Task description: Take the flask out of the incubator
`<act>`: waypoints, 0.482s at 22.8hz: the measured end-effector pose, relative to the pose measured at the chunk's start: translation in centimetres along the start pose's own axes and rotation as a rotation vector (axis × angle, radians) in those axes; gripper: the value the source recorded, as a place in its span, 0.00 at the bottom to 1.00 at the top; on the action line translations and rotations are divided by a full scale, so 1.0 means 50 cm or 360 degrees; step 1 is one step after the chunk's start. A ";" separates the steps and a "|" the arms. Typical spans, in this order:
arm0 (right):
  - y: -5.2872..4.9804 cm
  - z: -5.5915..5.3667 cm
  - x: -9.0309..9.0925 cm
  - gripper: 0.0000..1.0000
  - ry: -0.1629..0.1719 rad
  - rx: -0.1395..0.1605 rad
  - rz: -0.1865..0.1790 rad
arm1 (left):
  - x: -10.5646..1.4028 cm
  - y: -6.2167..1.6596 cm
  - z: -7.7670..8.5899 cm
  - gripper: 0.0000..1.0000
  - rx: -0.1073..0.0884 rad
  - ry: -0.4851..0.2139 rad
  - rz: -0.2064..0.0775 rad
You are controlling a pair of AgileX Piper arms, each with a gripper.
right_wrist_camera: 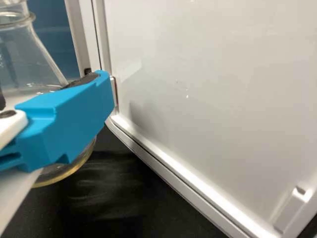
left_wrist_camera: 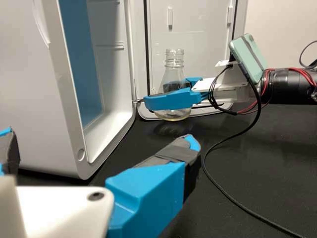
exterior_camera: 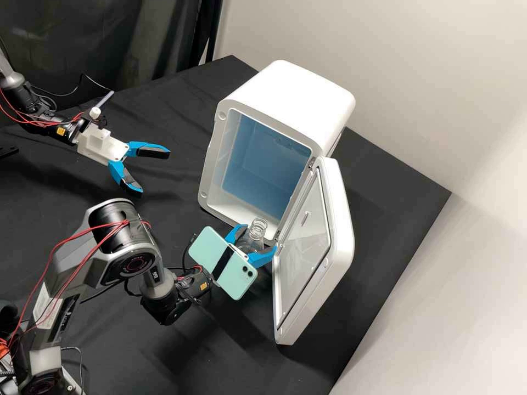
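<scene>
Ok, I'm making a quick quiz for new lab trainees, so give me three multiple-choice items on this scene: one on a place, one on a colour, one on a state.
1. Where is the flask? A. inside the incubator B. outside it, beside the open door C. on top of it
2. What colour are the incubator's inner walls? A. blue B. red C. yellow
3. How is the left gripper? A. shut on the flask B. open, holding nothing C. shut on the door
Answers: 1 B, the right gripper holds it in front of the door; 2 A, the lining shows blue; 3 B, its fingers are spread with nothing between.
</scene>
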 end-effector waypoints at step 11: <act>0.030 0.011 -0.041 0.00 0.0007 -0.0016 0.0007 | 0.001 -0.001 0.006 1.00 0.0002 -0.0016 -0.0004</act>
